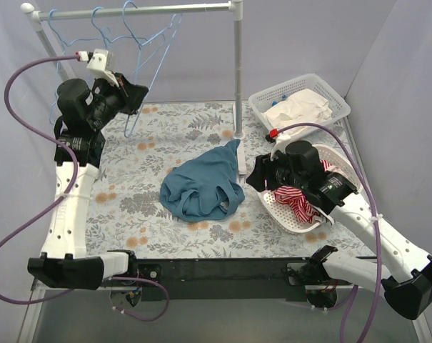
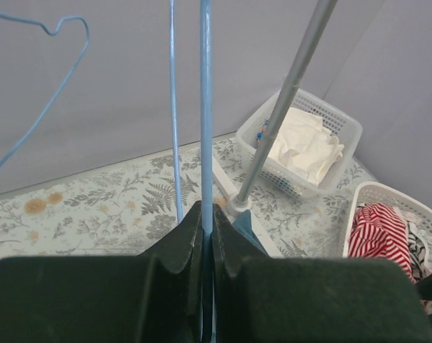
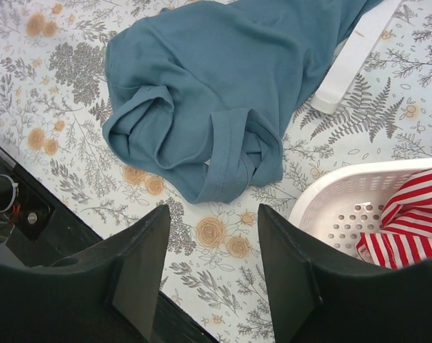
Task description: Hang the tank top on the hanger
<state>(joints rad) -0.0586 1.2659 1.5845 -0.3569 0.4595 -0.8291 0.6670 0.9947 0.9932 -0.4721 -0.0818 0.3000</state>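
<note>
The soft teal-blue sleeveless tank top (image 1: 201,187) lies crumpled in a loose heap near the middle of the table, on the grey floral tablecloth (image 1: 151,204). The cloth is plain and folded over itself. The right wrist view shows hemmed bands and a strap loop bunched along one edge of the heap (image 3: 223,78). In the top view, one corner stretches out towards 1 o'clock and lies over the flat white foot of the rack's upright post (image 1: 238,71).

At 3 o'clock from the garment, just beside it, the right gripper (image 3: 212,221) hovers above the tablecloth with its two dark fingers spread wide and nothing between them.

Past that gripper, still at 3 o'clock, sits a round white perforated plastic basket (image 1: 280,211) containing a red-and-white striped garment (image 1: 295,201). At 1 o'clock, beyond the post, a rectangular white lattice basket (image 1: 335,101) holds crumpled white cloths (image 1: 300,108).

At 10 o'clock, well apart from the tank top and raised off the table, the left gripper (image 2: 206,236) is closed tight on the thin light-blue wire hanger (image 2: 206,107). The wire runs straight up from the slit between its dark fingers. The hanger hangs below the rack's horizontal grey rail (image 1: 151,10). A second light-blue wire hanger (image 2: 51,71) hangs at 9 o'clock from the held one in the left wrist view, and a third wire stands just beside it.
</note>
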